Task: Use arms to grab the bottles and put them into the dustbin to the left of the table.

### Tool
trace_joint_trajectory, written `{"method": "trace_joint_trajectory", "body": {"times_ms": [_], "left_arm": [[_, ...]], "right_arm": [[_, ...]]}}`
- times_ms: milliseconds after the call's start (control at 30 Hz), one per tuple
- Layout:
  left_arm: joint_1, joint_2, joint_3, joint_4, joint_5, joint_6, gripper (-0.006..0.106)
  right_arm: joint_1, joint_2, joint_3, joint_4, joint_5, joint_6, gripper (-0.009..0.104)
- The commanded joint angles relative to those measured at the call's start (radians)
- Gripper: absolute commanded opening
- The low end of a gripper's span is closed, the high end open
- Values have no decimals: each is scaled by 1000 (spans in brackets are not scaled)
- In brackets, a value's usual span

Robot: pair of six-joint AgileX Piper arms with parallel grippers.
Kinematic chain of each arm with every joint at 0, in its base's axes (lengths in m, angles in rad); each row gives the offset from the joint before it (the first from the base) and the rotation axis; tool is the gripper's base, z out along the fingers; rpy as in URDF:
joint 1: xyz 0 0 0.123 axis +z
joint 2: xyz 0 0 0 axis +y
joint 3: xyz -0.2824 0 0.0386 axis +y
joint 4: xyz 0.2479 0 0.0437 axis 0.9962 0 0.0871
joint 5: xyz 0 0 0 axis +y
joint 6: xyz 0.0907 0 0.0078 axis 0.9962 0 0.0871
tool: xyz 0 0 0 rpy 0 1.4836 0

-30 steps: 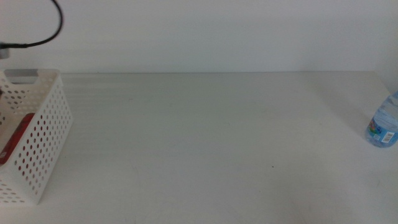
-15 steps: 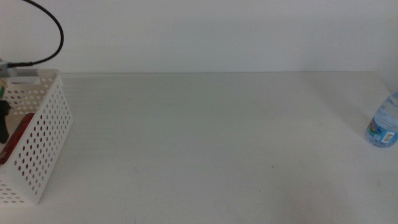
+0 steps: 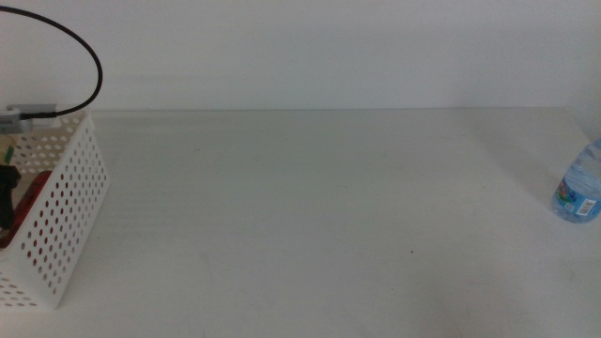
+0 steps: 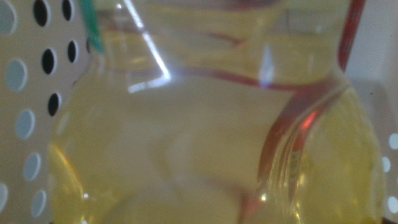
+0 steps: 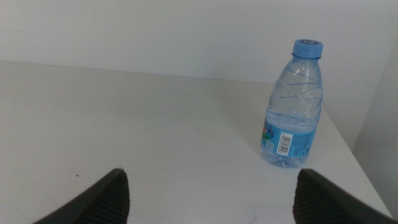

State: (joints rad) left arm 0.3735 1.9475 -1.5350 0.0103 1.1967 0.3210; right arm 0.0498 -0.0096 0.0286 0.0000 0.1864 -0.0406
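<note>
A: Where is the left gripper (image 3: 7,192) recorded?

B: It is seen as a dark shape at the far left edge of the middle view, down inside the white basket (image 3: 70,221), with a black cable (image 3: 80,47) looping above it. Its jaws are spread part open, and the left wrist view is filled by the yellow juice bottle (image 4: 205,137).

A: What is noted of the yellow bottle?

B: It is pressed close against the wrist camera, with red label lines curving over it. The perforated basket wall (image 4: 34,106) is seen just beside it, so the bottle is placed within the basket. It is held in the left gripper.

A: Anything else in the basket?

B: A red object (image 3: 28,192) is glimpsed through the wall and over the rim; it is too hidden to be named with certainty.

A: And the right side?

B: The right gripper (image 5: 208,193) is held over the table (image 3: 329,207) with its jaws spread wide and nothing between them. The water bottle (image 5: 293,106), blue-capped, is seen upright on the table near the right edge (image 3: 579,183), apart from the jaws.
</note>
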Motion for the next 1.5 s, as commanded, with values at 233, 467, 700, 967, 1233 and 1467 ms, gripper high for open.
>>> {"method": "trace_joint_trajectory", "body": {"times_ms": [233,467,700,967,1233,1467], "left_arm": [[-13,-59,-39,16,17,-16,90],[-94,-89,-39,143,19,-104,90],[-147,-211,-39,133,8,-113,90],[-209,-448,-38,-10,-1,-109,90],[-459,-685,11,-58,-67,-58,90],[-721,-874,92,-61,-147,-79,90]], "right_arm": [[-8,-27,-8,0,-73,-9,77],[-8,-27,-8,0,-73,-9,77],[-8,-27,-8,0,-73,-9,77],[-8,-27,-8,0,-73,-9,77],[-8,-27,-8,0,-73,-9,77],[-8,-27,-8,0,-73,-9,77]]}}
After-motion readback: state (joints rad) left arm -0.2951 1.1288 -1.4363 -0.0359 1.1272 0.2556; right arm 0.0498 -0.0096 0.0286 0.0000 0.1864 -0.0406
